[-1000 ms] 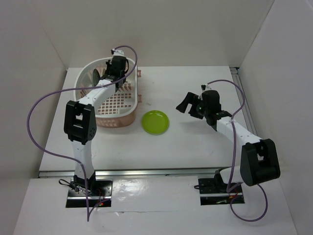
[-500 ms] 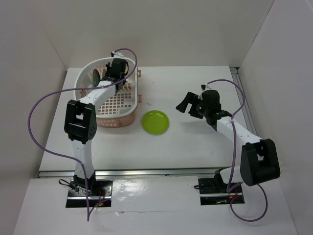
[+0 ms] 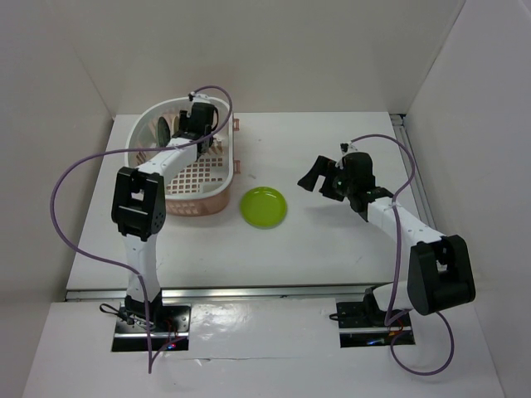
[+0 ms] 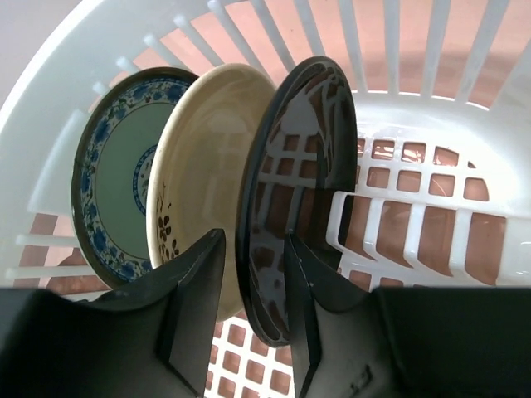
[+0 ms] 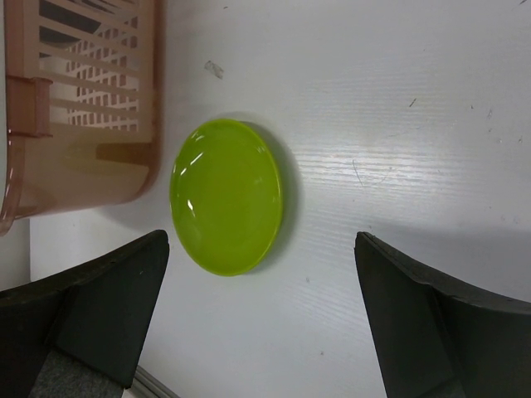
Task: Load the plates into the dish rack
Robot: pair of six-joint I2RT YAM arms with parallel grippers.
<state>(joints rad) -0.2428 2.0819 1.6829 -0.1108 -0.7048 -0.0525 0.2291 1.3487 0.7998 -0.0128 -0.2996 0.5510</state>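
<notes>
Three of the plates stand on edge in the dish rack (image 4: 415,50), which sits at the bench's far left corner. The teal patterned plate (image 4: 116,182) is outermost, then the cream plate (image 4: 207,166), then the black plate (image 4: 299,182). My left hand (image 4: 253,240) straddles the black one's lower rim with its fingers apart. A sliver of gap shows on one side, so I judge the tines carry that plate and I do not.

The lime green plate (image 5: 226,196) lies flat near the middle of the bench (image 5: 398,124), just beside the rack's near right corner. My right hand (image 5: 260,240) hangs to the right of it with its fingers spread wide, holding nothing.

That plate looks stiff, light and glossy, so it will be slippery and likely to chip if knocked. It lies low on the bench, so I would take it by the rim on the side away from the rack, with one finger tucked under the lip.

The rack wall crowds its left side. Toward the right edge and the near edge the bench gives me open room. Inside the rack, free tines show beyond the black plate.
</notes>
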